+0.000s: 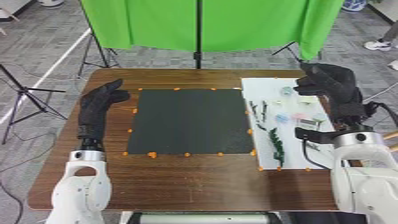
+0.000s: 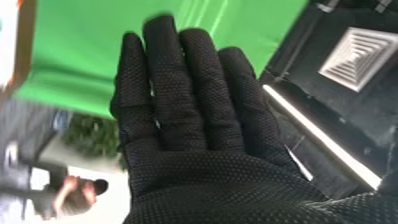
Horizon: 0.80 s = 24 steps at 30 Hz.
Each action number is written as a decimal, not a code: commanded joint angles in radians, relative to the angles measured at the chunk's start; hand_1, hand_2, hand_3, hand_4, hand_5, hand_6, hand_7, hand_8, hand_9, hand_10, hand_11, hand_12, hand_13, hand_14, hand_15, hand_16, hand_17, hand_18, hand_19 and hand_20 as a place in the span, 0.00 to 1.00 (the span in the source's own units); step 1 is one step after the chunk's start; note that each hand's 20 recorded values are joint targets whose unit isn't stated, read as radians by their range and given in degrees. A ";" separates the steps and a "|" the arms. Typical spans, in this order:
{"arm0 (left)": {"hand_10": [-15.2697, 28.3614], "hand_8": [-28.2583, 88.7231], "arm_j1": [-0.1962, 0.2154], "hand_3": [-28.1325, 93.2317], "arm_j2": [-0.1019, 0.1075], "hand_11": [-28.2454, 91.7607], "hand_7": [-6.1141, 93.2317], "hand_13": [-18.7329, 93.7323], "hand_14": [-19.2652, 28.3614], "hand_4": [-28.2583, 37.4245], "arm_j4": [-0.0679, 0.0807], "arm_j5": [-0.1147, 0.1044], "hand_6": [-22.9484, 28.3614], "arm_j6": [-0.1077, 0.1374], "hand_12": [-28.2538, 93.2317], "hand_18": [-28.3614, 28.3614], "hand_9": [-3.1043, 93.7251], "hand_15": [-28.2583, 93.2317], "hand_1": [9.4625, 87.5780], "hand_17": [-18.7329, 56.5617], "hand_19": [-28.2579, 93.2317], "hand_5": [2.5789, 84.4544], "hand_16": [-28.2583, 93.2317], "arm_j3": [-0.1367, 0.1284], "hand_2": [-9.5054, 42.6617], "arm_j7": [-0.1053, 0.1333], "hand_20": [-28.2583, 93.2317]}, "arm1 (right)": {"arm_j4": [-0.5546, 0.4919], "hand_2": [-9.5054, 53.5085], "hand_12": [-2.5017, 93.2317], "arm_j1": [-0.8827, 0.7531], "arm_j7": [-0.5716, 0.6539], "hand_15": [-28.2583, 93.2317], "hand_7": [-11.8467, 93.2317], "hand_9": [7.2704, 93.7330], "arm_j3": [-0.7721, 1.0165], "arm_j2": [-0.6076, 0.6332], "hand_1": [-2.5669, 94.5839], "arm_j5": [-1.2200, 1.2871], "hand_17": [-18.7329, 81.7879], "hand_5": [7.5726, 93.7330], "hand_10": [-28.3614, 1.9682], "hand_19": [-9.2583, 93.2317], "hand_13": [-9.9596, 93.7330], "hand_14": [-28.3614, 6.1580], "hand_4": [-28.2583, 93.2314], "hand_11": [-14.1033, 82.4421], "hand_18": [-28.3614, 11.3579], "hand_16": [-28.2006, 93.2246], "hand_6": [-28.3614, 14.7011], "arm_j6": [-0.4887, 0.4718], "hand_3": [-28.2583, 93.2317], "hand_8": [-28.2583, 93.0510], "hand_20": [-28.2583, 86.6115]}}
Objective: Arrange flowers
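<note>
Your right hand (image 1: 330,82) hangs open, fingers straight, at white board (image 1: 263,86); your left hand (image 1: 96,110), nearly closed, beside dark mat (image 1: 190,121). Green stems (image 1: 276,145) lie on white board.

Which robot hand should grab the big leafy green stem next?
Probably the right hand: it is near the white board with the stem; the left hand is across the dark mat.
</note>
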 commanded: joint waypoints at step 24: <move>0.76 0.20 0.054 0.68 0.043 0.45 0.15 0.56 0.88 0.15 -0.047 0.042 0.61 0.020 0.33 0.83 0.60 0.54 0.32 0.37 0.53 0.63 0.20 0.013 0.36 -0.111 0.41 | -0.034 0.00 0.26 0.035 0.639 0.57 0.22 0.87 -0.176 -0.002 0.46 -0.702 0.86 0.72 0.37 0.91 1.00 0.71 0.08 0.34 0.55 0.46 0.43 -0.733 0.67 0.20 0.60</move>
